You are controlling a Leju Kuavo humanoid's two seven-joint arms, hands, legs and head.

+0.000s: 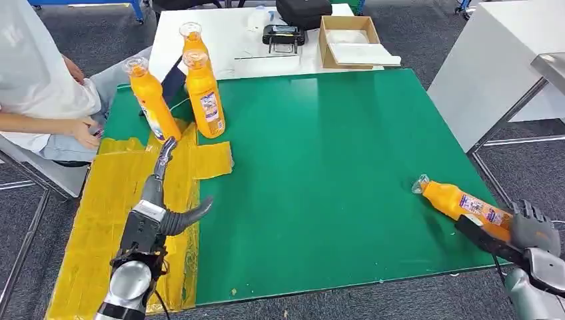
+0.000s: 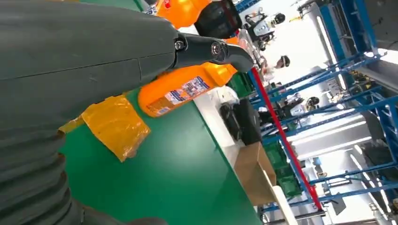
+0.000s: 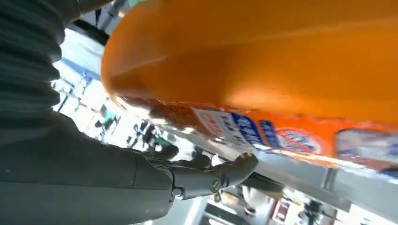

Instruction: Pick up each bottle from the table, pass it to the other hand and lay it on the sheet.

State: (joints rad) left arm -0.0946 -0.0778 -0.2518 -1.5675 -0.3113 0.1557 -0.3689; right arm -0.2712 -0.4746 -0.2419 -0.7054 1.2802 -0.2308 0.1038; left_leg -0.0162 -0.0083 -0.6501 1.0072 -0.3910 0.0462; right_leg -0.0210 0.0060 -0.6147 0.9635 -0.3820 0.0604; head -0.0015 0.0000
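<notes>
Orange bottle (image 1: 461,203) lies near-right on our table (image 1: 333,167), right robot hand (image 1: 526,230) gripping it; left robot hand (image 1: 163,193) spread, empty.

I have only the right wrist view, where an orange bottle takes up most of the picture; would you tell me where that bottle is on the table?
Observer: The lying bottle is on its side near the right edge of the green table, with the right hand at its base. I cannot tell whether the hand grips it.
Operator: Thank you. Is the left hand free?
Observer: Yes. The left hand is open over the yellow sheet and holds nothing.
Operator: Are more bottles waiting?
Observer: Three upright bottles stand together at the far left of the table.
</notes>
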